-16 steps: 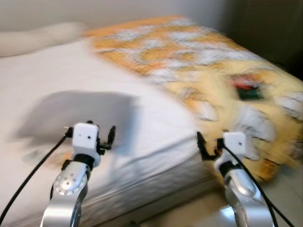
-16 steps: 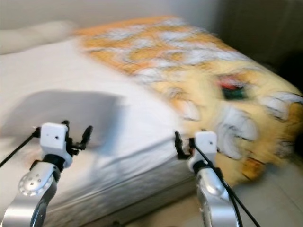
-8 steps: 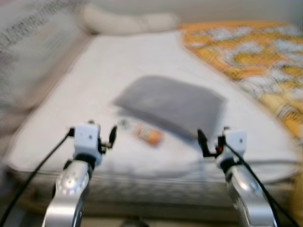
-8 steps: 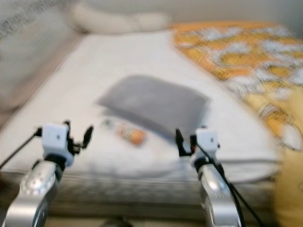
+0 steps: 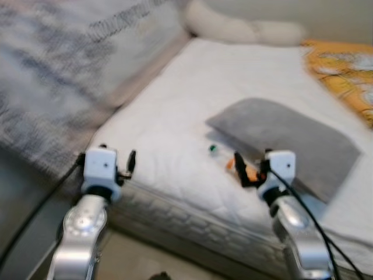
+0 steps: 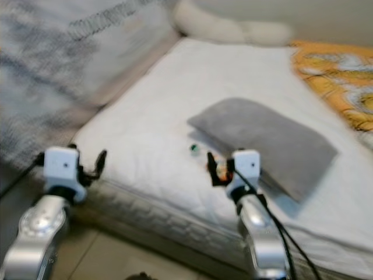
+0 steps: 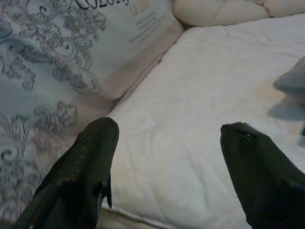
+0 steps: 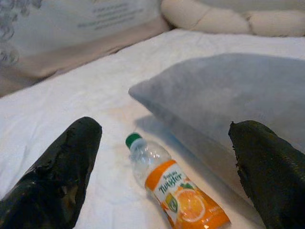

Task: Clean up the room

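Bed: mattress covered with a white quilted sheet, corner nearest the camera. A grey pillow lies flat on the sheet. Just beside the pillow's near edge lies a small plastic bottle on its side, green cap, orange label; whether it touches the pillow cannot be determined. A long cream bolster rests across the head end. An orange and white patterned blanket covers the far right side of the bed.
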Controlling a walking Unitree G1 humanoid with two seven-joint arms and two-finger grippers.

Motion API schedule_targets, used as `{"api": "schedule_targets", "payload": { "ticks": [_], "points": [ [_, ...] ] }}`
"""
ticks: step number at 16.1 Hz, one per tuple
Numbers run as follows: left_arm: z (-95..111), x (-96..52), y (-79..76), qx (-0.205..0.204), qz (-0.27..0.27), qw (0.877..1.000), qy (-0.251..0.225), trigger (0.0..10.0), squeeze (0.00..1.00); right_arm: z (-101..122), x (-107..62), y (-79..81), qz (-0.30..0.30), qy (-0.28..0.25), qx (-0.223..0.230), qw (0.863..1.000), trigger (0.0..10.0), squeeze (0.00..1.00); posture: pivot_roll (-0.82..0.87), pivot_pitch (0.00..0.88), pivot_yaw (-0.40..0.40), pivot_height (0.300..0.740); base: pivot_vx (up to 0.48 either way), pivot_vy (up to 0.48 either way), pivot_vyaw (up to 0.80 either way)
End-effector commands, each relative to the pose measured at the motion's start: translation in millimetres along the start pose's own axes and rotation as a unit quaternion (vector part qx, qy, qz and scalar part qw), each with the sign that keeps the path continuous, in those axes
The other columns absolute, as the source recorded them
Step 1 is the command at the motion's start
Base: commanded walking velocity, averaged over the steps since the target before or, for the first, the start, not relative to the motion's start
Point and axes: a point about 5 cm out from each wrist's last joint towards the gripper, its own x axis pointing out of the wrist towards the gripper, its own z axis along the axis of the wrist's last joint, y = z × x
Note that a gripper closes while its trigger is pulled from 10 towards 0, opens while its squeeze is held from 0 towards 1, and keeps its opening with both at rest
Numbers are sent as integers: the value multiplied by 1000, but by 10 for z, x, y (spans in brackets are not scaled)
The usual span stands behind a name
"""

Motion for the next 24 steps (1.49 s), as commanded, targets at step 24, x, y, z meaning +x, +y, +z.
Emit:
{"api": "schedule_targets", "payload": {
  "ticks": [24],
  "points": [
    [26, -4, -17, 9, -15, 1000, -7, 10000, 0, -3, 176, 28, 62, 33, -91, 993, 10000, 0, 34, 0, 34, 740, 34, 0, 133]
  ]
}}
